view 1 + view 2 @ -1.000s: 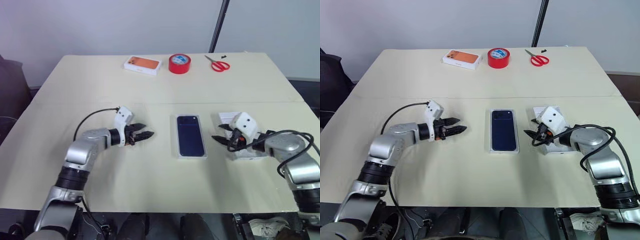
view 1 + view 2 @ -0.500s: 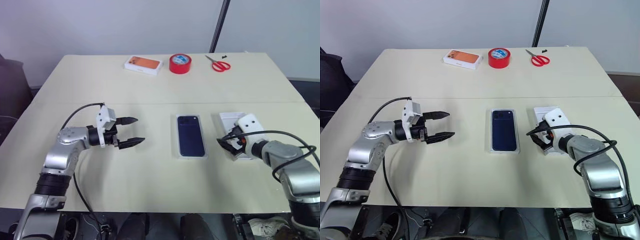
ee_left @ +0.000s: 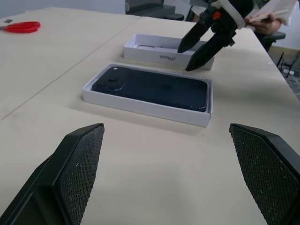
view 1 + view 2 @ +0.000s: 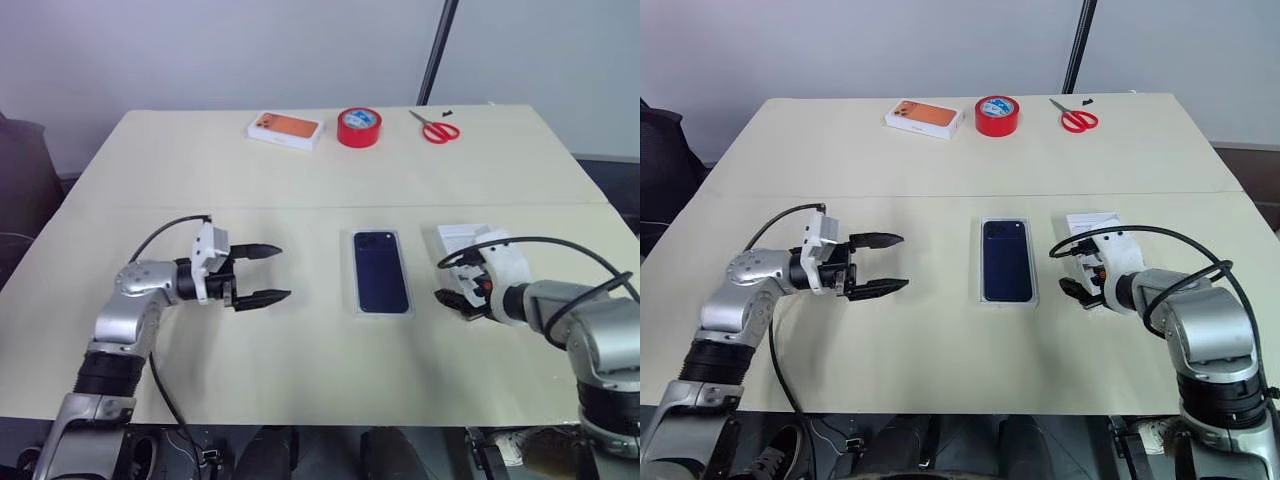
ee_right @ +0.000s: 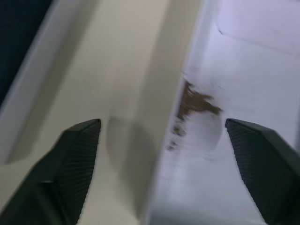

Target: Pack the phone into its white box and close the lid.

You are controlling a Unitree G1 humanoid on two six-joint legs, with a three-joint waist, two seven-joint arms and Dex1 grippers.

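The phone [image 4: 381,271], slim, dark navy and glossy, lies flat inside the shallow white box [image 3: 140,104] of cardboard, near the middle of the beige counter [image 4: 300,170]. The left gripper [image 4: 268,272] hovers beside it toward the counter's left edge, its black textured fingers [image 3: 77,161] spread wide and pointing at the phone, well apart from it. The lid [image 4: 1090,222], a deeper white tray, lies to the right of the box. The right gripper [image 4: 1072,285] stands open over the lid's edge, holding nothing.

Phone [image 4: 381,271] in white box [image 4: 403,309], table [image 4: 300,180] centre; lid [image 4: 460,238] just right, apparently open side up.
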